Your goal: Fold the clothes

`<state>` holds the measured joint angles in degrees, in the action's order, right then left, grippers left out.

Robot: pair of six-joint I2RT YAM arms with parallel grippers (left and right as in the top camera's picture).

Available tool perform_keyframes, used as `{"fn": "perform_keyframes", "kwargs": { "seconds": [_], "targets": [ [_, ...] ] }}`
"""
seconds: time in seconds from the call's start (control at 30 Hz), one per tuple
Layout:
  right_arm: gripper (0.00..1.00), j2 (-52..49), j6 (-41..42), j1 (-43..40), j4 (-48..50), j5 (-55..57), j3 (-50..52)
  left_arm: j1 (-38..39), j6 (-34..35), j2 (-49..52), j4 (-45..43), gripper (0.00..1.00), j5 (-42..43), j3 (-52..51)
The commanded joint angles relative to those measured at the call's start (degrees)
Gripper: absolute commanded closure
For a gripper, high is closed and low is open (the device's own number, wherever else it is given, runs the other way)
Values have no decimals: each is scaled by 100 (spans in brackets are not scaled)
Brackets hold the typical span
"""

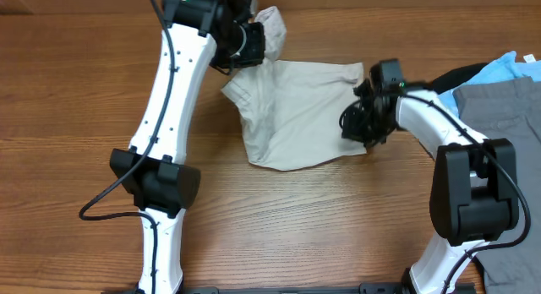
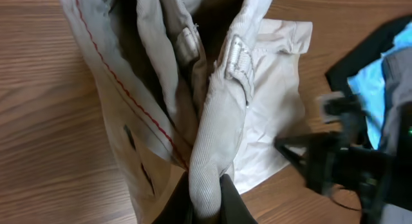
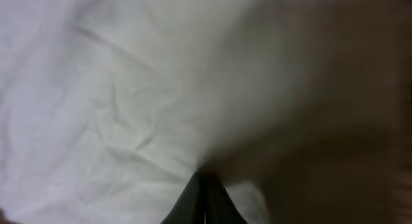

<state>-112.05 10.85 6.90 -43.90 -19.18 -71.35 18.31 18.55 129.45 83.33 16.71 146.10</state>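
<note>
**Student:** Now, where do the shorts [image 1: 297, 117] lie in the overhead view?

**Tutor:** Centre of the frame, slightly above the middle, on the wooden table [image 1: 68, 91]. The cream cloth is rumpled and mostly flat. Its upper left corner is raised into a bunch.

**Student:** What holds that bunch?

**Tutor:** The left gripper [image 1: 256, 40], at the upper centre of the frame. In the left wrist view its jaws are clamped tight on a thick fold of the shorts at the bottom centre. The rest of the cloth extends toward the top of that frame, with a belt loop [image 2: 237, 56] and a line of red stitching [image 2: 129, 95].

**Student:** And the right gripper [image 1: 359, 125]?

**Tutor:** It sits at the right edge of the shorts, right of centre. In the right wrist view its fingertips [image 3: 196, 205] meet at the bottom centre, pressed on the pale cloth. Whether a fold is caught between them cannot be told.

**Student:** What else lies on the table?

**Tutor:** A pile at the right edge of the overhead frame. It holds a grey garment [image 1: 499, 108], a light blue garment [image 1: 514, 68] above it and a black garment [image 1: 461, 74] at their left. The pile lies apart from the shorts.
</note>
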Motion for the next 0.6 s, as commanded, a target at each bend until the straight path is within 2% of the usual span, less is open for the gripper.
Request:
{"fn": "perform_keyframes", "kwargs": {
  "seconds": [0.0, 0.37, 0.57],
  "targets": [
    [96, -24, 15, 26, 199, 57, 448, 142, 146, -24, -111, 96, 68, 186],
    [96, -24, 313, 26, -55, 74, 925, 367, 625, -22, -446, 95, 68, 170],
    [96, -24, 310, 26, -138, 72, 942, 632, 636, -13, -581, 92, 57, 44]
  ]
}}
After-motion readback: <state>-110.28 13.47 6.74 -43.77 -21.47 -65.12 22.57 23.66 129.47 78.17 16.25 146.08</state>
